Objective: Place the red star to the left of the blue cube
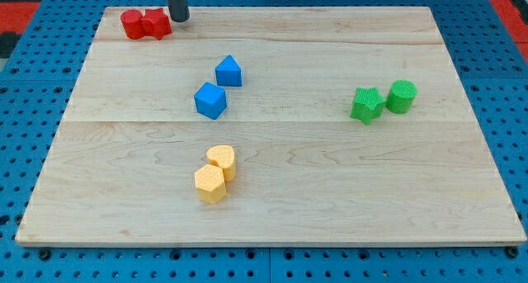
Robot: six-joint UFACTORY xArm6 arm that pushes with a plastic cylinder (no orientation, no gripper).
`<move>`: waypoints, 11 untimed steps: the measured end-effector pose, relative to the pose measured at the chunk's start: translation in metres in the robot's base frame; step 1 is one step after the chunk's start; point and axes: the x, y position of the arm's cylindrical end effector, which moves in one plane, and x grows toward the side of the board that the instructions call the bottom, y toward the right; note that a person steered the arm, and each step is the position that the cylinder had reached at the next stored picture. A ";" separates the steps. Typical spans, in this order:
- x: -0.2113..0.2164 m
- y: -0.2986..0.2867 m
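Observation:
Two red blocks sit touching at the board's top left corner: the right one, the red star [157,23], and a red cylinder [133,24] to its left. My tip [179,18] stands just right of the red star, close to or touching it. The blue cube [210,100] lies left of the board's middle, well below and right of the red blocks. A second blue block [229,71], wedge-like, sits just above and right of the cube.
Two yellow blocks [221,160] [210,184] touch near the bottom middle. A green star [366,104] and a green cylinder [403,96] sit together at the right. The wooden board [346,192] lies on a blue pegboard.

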 end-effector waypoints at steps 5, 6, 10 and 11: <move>0.031 -0.047; 0.076 -0.047; 0.096 -0.108; 0.142 -0.112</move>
